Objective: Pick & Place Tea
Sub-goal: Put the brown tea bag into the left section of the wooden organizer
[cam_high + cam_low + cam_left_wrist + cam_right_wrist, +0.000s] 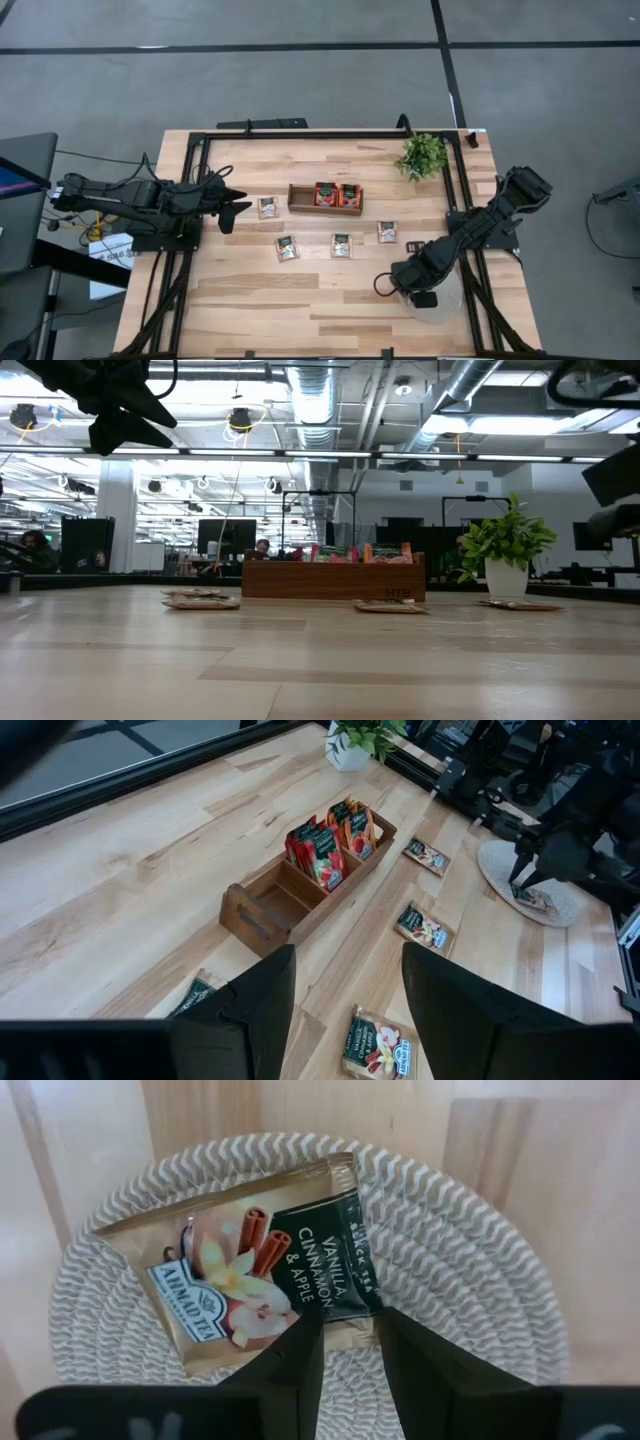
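A beige tea sachet (260, 1270) lies flat on the round woven mat (480, 1260) at the table's near right. My right gripper (350, 1355) points down over it with a gap between its fingers, which stand at the sachet's edge. Several more beige sachets (341, 245) lie flat on the table in front of a wooden box (325, 198), which holds red sachets (320, 855) standing on edge. My left gripper (238, 205) waits open above the table's left side, with nothing between its fingers. My right gripper comes from above, pointing down. One fingertip (295, 1365) stands on either side of a short stretch of the sachet's dark-printed edge (350, 1325). The sachet lies flat on the mat. Whether the fingertips touch it, I cannot tell.
A potted green plant (422, 155) stands at the far right corner. The black frame rails (300, 133) run along the table's far and side edges. Bare wood (280, 300) stretches across the near half of the table.
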